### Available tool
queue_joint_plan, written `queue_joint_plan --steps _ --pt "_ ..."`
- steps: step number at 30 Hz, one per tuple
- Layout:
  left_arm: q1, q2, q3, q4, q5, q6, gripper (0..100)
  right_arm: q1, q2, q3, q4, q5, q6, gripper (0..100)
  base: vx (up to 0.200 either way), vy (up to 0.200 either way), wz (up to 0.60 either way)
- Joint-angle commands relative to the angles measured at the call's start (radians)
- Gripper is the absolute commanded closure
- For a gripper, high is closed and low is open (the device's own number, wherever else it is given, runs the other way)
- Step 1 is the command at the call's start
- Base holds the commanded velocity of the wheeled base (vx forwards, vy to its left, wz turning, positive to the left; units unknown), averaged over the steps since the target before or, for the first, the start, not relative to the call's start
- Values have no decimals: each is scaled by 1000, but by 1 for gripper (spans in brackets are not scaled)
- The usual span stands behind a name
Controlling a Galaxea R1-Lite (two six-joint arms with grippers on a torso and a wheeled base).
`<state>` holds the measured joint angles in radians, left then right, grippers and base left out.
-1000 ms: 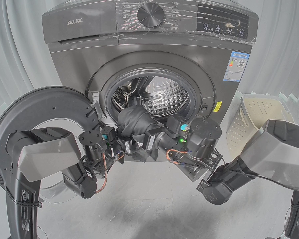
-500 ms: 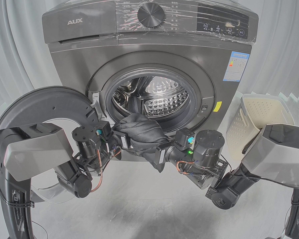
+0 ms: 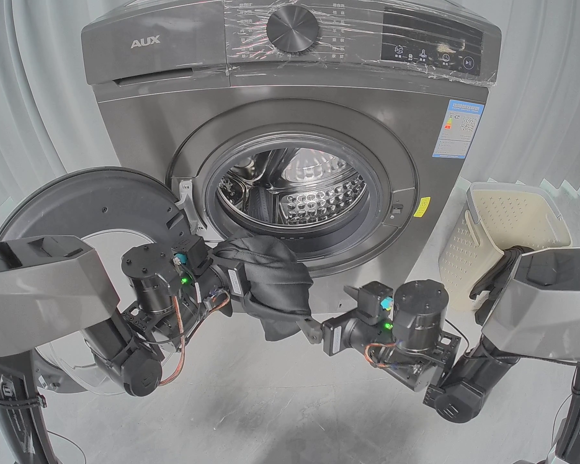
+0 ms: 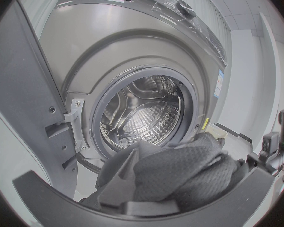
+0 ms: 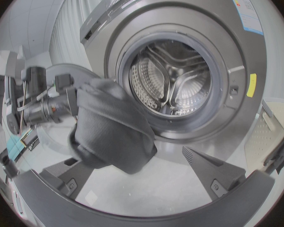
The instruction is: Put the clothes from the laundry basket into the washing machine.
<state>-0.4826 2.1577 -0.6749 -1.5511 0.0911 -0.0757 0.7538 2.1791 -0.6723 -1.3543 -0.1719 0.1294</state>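
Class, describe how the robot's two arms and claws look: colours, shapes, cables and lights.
The left arm and right arm have boxy pale grey shells, then round black joint housings. Coppery coiled cables loop at each wrist, beside small green and cyan lights. The right claw has flat, tapered dark grey fingers with a ribbed pad.

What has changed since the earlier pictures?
Both arms drew back from the drum. The dark garment came out of the opening and now hangs from the left gripper; the right gripper has let go and stands open. The door and laundry basket stayed put.
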Motion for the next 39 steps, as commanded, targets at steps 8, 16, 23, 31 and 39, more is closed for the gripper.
queue_joint_plan --steps 8,16,23,31,39 --pt "-68 -186 156 -1 -5 -84 100 -7 -12 362 -190 35 16 0 0 0 0" --pt "-106 -246 232 -1 -4 -110 100 -39 -76 390 -192 26 81 0 0 0 0" --pt "-106 -298 264 0 9 -108 100 -90 -134 369 -192 -11 85 0 0 0 0" --pt "-100 -291 275 0 29 -104 100 -119 -133 353 -192 -4 88 0 0 0 0" --pt "-36 -386 359 0 21 -61 100 -149 -165 373 -192 -1 88 0 0 0 0"
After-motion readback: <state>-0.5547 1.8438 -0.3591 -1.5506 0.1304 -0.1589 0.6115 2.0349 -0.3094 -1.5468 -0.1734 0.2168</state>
